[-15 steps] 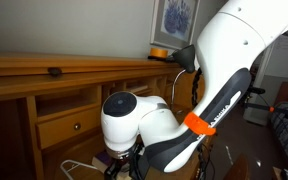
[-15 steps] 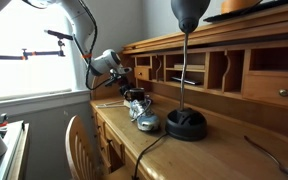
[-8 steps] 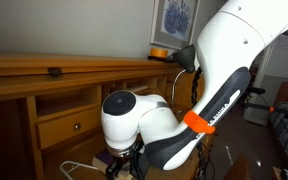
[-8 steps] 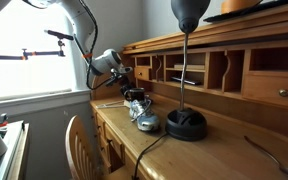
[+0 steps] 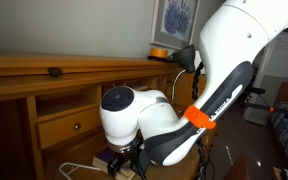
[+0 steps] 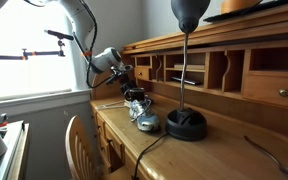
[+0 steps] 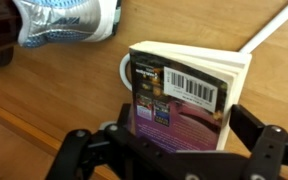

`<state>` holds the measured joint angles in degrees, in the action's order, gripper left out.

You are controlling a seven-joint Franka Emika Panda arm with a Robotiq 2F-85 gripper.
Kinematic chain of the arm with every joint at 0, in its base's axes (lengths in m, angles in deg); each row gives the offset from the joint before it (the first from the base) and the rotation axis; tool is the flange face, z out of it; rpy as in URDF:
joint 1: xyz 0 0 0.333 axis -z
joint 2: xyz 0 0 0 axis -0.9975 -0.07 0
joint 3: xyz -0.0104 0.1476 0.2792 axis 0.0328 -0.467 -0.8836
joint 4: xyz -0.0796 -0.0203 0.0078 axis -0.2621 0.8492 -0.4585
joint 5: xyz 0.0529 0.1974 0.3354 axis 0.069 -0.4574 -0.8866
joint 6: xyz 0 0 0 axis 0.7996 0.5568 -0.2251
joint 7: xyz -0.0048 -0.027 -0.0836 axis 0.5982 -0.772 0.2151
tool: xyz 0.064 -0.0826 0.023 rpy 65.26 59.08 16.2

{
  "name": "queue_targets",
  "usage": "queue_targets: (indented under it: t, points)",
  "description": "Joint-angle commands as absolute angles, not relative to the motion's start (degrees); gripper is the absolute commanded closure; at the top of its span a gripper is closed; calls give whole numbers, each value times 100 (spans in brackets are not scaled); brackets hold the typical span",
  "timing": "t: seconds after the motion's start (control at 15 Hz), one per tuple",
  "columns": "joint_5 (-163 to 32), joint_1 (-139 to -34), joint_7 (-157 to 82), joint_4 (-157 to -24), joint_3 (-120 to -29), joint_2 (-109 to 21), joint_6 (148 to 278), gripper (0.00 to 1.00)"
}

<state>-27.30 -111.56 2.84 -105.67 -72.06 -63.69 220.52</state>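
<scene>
over the wooden desk, the gripper is hanging wide open, straddling a paperback ungripped, near a silvery sneaker.

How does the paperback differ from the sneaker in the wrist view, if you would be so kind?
The paperback is flat-sided and boxy, with a dark purple cover and a barcode label; the sneaker is rounded, in silvery-blue mesh. The paperback sits between the fingers of the open pincer, while the sneaker lies apart from it at the picture's edge, partly cut off. Both rest on the wooden desk.
</scene>
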Motion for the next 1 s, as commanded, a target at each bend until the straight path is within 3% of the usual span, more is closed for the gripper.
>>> queue_targets:
  t: [0.0,0.93]
  points:
    - [-2603,-11123,360,-10595,-7236,-6320,21837,0]
    - [-2402,-11089,363,-10588,-7239,-6220,21587,0]
